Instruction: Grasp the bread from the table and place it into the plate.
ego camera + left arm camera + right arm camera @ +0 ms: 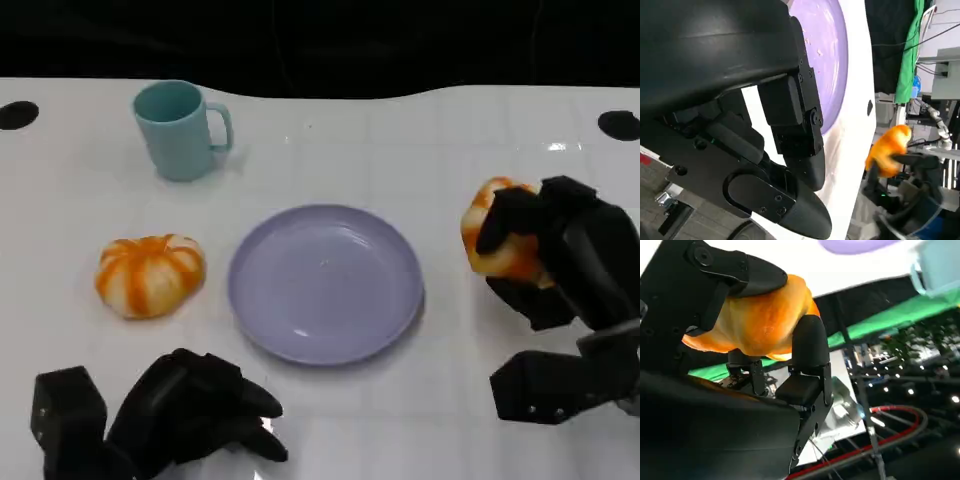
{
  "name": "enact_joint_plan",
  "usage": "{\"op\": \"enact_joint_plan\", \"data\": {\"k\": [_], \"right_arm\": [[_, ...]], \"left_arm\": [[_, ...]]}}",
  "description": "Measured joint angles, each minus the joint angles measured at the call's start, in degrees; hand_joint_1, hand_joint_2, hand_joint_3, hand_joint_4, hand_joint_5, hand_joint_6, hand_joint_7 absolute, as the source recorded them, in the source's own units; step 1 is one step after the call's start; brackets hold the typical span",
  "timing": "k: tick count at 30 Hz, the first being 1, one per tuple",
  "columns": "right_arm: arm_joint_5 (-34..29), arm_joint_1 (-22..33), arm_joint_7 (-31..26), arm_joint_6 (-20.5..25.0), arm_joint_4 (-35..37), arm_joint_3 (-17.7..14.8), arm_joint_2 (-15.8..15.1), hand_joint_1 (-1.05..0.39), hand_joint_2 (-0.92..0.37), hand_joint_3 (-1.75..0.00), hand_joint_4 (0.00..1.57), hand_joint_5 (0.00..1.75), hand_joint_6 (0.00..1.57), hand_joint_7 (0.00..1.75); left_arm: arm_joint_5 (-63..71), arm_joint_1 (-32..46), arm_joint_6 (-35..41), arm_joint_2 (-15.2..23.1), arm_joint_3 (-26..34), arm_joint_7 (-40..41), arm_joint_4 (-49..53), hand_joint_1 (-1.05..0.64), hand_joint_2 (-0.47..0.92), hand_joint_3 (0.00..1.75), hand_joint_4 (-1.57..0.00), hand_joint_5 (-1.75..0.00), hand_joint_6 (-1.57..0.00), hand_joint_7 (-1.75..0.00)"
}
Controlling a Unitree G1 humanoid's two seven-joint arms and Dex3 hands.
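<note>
My right hand (572,262) grips an orange bread (490,255) and holds it above the table, just right of the lilac plate (325,285). In the right wrist view black fingers (810,350) wrap around the bread (760,320), and the plate's edge (855,245) lies beyond it. The left wrist view shows the plate (832,50) and, past it, the raised bread (887,150). My left hand (190,410) rests near the table's front edge, below and left of the plate, with its fingers (795,125) apart and holding nothing.
A round orange-and-white striped thing like a small pumpkin (150,275) lies left of the plate. A teal mug (180,130) stands at the back left; its side also shows in the right wrist view (940,265). Black holes (618,124) mark the table's far corners.
</note>
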Motion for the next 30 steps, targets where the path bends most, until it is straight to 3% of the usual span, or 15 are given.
{"op": "enact_joint_plan", "data": {"k": [8, 11, 14, 16, 20, 30], "right_arm": [[3.1, 0.0, 8.7, 0.0, -5.4, -1.0, 1.3, -0.13, -0.15, -1.61, 1.02, 1.75, 0.76, 1.74], [4.0, -0.3, 11.0, 0.2, -6.0, -1.4, 1.9, -0.14, -0.20, -1.59, 1.00, 1.75, 0.77, 1.69], [6.7, -3.2, 20.9, 0.4, -5.7, 1.1, 5.8, -0.14, -0.24, -1.54, 1.00, 1.75, 0.78, 1.69], [7.1, -5.5, 24.1, 0.0, -4.7, 2.8, 9.4, -0.14, -0.23, -1.52, 1.00, 1.75, 0.78, 1.69], [7.1, -9.0, 25.7, -1.3, -1.1, 3.7, 13.8, -0.16, -0.26, -1.50, 1.00, 1.75, 0.78, 1.70], [7.3, -12.1, 26.2, -2.6, 9.4, 4.1, 18.4, -0.20, -0.33, -1.44, 0.97, 1.75, 0.76, 1.67]], "left_arm": [[0.0, 0.0, 0.0, -0.2, -0.1, 0.0, 0.0, -1.05, 0.77, 0.00, -1.56, -0.21, -1.56, 0.00], [0.0, 0.1, 0.0, -0.1, 0.0, 0.0, 0.0, -1.05, 0.77, 0.00, -1.57, -0.21, -1.56, 0.00], [0.0, 0.1, 0.0, -0.1, -0.2, 0.0, -0.1, -1.05, 0.77, 0.00, -1.57, -0.20, -1.55, 0.00], [0.0, 0.1, 0.0, -0.4, -0.4, 0.0, -0.3, -1.05, 0.77, 0.00, -1.57, -0.20, -1.55, 0.00], [0.0, 0.3, 0.0, -0.2, -0.3, 0.0, -0.3, -1.05, 0.77, 0.00, -1.57, -0.20, -1.55, 0.00], [0.0, 0.4, 0.1, -0.1, -0.4, 0.0, -0.4, -1.05, 0.77, 0.00, -1.57, -0.19, -1.55, 0.00]]}}
